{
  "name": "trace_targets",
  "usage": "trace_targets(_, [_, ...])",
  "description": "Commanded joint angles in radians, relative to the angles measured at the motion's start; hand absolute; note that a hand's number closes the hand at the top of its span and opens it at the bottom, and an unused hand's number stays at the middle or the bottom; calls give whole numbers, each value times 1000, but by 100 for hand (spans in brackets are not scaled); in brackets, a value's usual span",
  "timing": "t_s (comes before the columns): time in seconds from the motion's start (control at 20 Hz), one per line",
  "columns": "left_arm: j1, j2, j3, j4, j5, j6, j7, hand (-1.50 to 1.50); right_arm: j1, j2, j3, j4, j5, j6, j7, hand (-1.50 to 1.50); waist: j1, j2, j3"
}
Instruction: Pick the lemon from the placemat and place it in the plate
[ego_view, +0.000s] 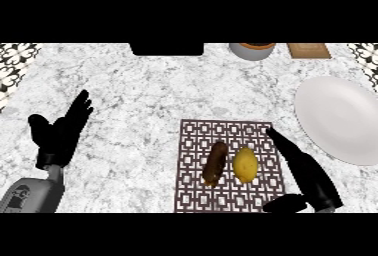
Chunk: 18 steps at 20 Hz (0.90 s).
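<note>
Head view: right hand (306, 175) spread, at 3 o'clock of lemon (245, 163) on placemat (224, 166). Risk: nudging brown sausage-like item (215, 162) close to lemon at 9 o'clock; plate (341, 120) off at 2 o'clock.

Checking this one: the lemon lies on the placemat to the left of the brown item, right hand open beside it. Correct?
Not quite. The head view shows the lemon on the placemat to the right of the brown item, not the left. The right hand is open beside it, as you said.
</note>
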Motion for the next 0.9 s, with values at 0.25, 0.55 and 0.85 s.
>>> trace_targets(0.25, [16,-74,7,-13,-93,21,-6,0,-131,66,1,76,47,162,139,-150,3,0,0])
trace_targets(0.55, [9,-102,65,65,-108,-53,-48,0,-170,138,-22,212,139,103,78,-150,1,0,0])
trace_targets(0.85, [-64,-66,142,120,-98,-119,-30,0,-209,185,-1,307,211,95,78,-150,-1,1,0])
